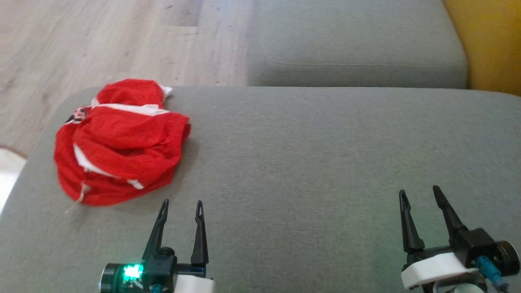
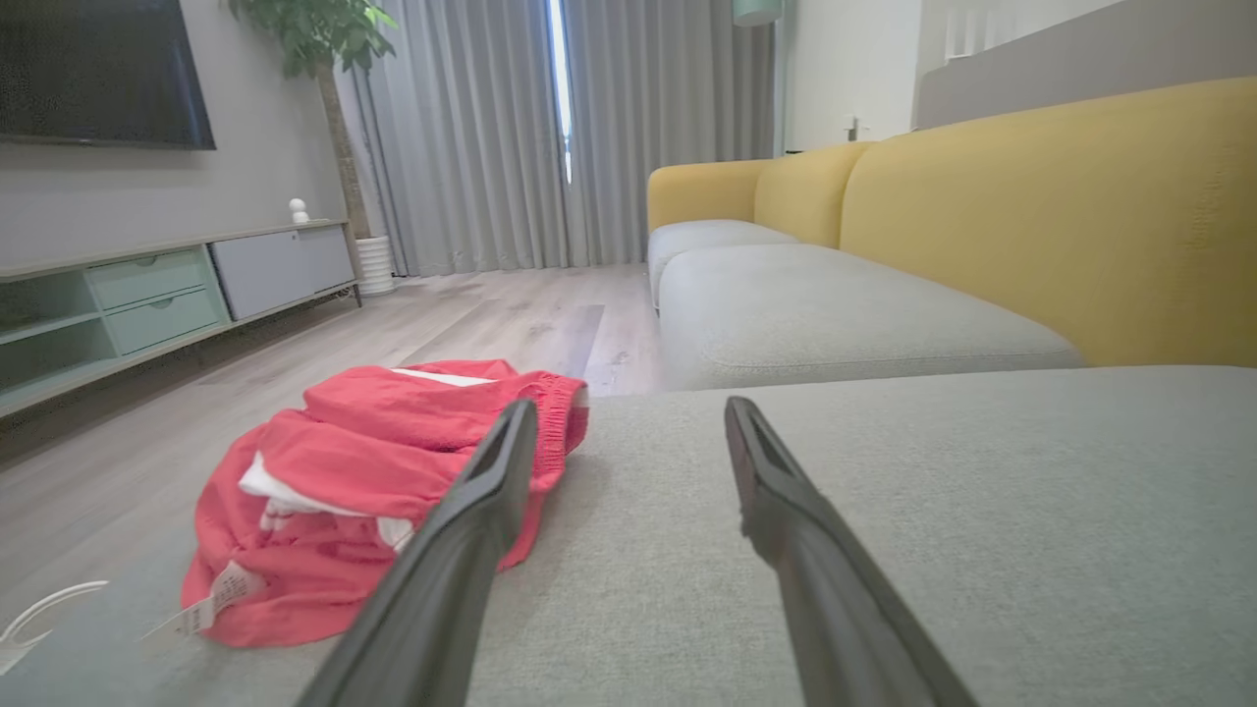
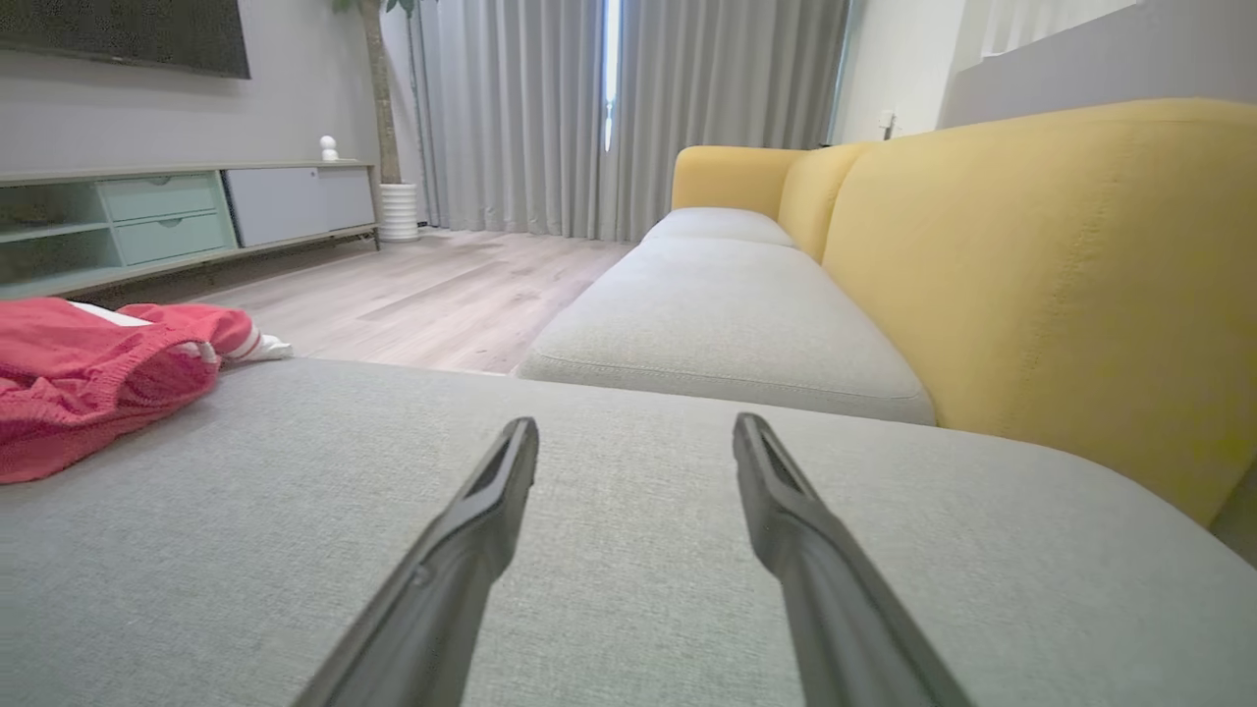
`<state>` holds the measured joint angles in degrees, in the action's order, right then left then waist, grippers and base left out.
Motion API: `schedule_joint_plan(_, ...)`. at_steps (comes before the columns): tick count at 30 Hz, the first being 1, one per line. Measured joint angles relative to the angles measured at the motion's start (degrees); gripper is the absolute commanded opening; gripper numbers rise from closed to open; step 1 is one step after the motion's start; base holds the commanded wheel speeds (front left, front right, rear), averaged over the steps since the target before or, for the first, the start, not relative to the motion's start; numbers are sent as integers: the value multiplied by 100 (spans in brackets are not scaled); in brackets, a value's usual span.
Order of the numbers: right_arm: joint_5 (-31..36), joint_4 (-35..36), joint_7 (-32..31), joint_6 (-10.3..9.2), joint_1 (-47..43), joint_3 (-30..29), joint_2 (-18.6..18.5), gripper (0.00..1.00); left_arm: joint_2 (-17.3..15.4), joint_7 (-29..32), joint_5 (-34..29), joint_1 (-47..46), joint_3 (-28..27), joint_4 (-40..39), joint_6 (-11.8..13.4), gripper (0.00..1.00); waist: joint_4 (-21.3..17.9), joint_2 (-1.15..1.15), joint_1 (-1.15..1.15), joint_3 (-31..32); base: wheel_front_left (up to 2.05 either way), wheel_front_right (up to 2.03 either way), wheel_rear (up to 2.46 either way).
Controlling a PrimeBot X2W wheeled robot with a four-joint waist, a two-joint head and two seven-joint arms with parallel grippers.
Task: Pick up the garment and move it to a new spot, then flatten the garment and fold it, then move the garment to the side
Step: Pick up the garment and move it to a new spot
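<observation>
My left gripper [image 1: 182, 202] stands with its two long dark fingers spread wide, holding nothing and touching nothing. It hangs just over the grey woven seat cushion [image 1: 325, 162]. My right gripper [image 1: 419, 190], off at 3 o'clock from the left one and well apart from it, is spread just as wide and is likewise empty above bare cushion. A small green light [image 1: 133, 271] glows on the left wrist housing.

The crumpled red mesh garment with white stripes [image 1: 122, 142] lies at about 10 o'clock from the left gripper, near it but not touching, in a heap at the cushion's left end close to the edge. In the left wrist view my left finger crosses in front of the heap.

A white paper tag [image 2: 211, 604] hangs from the heap's near side; I cannot read its print. A dark-and-white patch [image 1: 77, 116] shows at the heap's far left, also too blurred to read. A thin white cord [image 1: 75, 204] trails off the near edge.

At 12 o'clock sits a second grey cushion [image 1: 354, 36], with the yellow upholstered backrest [image 1: 492, 44] at 2 o'clock and pale wooden flooring [image 1: 101, 40] at 11 o'clock.
</observation>
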<state>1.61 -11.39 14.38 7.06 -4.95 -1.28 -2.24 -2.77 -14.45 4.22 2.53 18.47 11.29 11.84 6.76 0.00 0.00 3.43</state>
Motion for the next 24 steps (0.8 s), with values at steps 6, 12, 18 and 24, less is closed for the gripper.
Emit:
schedule_joint_plan(6, 67, 3, 0, 1, 1, 177, 0, 100, -3, 0, 27, 2, -45, -10, 112, 100, 470, 0, 0, -60, 0, 0, 0)
schedule_joint_plan(12, 92, 13, 0, 1, -1, 264, -1, 100, -7, -1, 82, 3, -122, -143, 182, 100, 1005, 0, 0, -119, 0, 0, 0)
schedule_joint_plan(18, 152, 24, 0, 1, 5, 307, -1, 100, -10, -1, 43, 3, -215, -256, 233, 100, 1534, 0, 0, -174, 0, 0, 0)
schedule_joint_plan(24, 152, 45, 0, 1, 17, 310, -1, 100, -10, -1, -36, 3, -313, -336, 237, 100, 1899, 0, 0, -248, 0, 0, 0)
